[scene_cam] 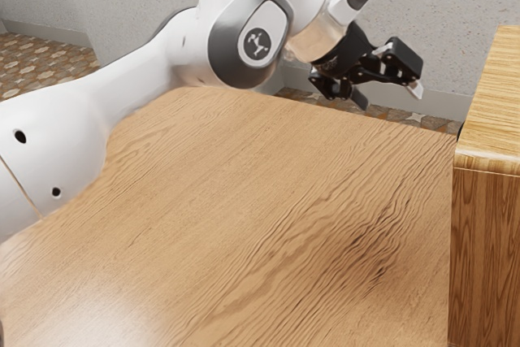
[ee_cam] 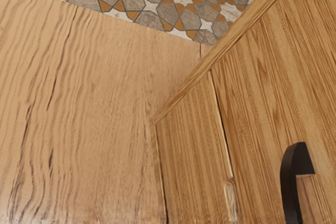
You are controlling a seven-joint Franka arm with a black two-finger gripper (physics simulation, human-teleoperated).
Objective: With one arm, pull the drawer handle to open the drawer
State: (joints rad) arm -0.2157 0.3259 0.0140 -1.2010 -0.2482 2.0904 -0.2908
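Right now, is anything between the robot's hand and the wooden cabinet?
Nothing. In the exterior view, only bare table lies between the open hand and the cabinet. The wrist view shows the dark handle with nothing blocking it.

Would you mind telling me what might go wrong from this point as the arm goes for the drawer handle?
1. The gripper hangs open above the table, apart from the cabinet. The dark handle sits on the cabinet's front, so a poorly aimed approach may strike the wood panel beside it.
2. The handle looks curved, so a shallow grasp could slip off during the pull.
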